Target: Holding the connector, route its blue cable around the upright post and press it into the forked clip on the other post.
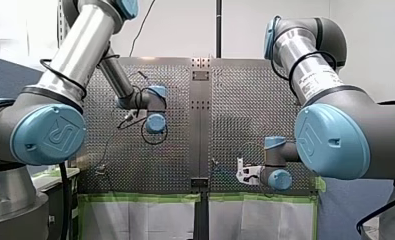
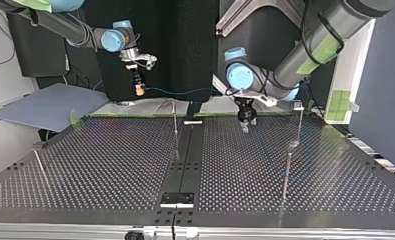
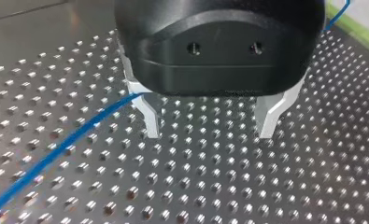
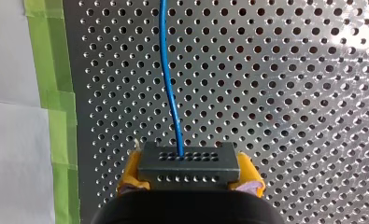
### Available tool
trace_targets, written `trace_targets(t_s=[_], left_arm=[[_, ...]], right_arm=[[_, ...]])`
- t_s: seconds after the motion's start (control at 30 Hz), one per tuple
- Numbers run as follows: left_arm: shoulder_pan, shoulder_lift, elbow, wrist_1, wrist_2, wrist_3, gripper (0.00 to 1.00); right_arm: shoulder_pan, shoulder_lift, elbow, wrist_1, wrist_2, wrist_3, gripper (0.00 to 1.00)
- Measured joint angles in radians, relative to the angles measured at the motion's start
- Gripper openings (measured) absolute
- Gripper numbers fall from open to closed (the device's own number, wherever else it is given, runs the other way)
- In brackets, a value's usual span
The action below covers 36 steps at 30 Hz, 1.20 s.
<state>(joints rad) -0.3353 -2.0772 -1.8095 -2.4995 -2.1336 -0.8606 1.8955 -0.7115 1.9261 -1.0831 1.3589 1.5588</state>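
Right wrist view: the connector (image 4: 173, 173) is clamped between the yellow pads (image 4: 131, 171) of the right gripper (image 4: 190, 173), with its holed face turned ahead. The blue cable (image 4: 169, 79) is led out of that face and runs straight ahead of the fingers, above the perforated table (image 4: 289, 93). A strip of green tape (image 4: 56, 93) is seen along the table's edge, to one side of the gripper.

In the left wrist view the left gripper (image 3: 210, 122) is held just above the table with its metal fingers (image 3: 149, 116) apart. The cable is seen running up to the outer side of one finger, outside the gap.

In the top view the right gripper is held clear of the table. The cable is stretched from it towards the left gripper, past the top of a thin upright post (image 2: 175, 125); whether they touch cannot be told. A second post (image 2: 299, 122) is seen beside the left gripper.
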Motion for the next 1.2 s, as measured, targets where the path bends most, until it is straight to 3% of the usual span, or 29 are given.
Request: trace_targets(t_s=[0.77, 1.2], left_arm=[[0.000, -0.166, 0.010, -0.028, 0.005, -0.021, 0.99], [0.003, -0.253, 0.012, -0.013, 0.059, -0.085, 0.99]], right_arm=[[0.002, -0.001, 0.000, 0.000, 0.002, 0.002, 0.00], [0.009, -0.001, 0.000, 0.000, 0.003, 0.001, 0.00]])
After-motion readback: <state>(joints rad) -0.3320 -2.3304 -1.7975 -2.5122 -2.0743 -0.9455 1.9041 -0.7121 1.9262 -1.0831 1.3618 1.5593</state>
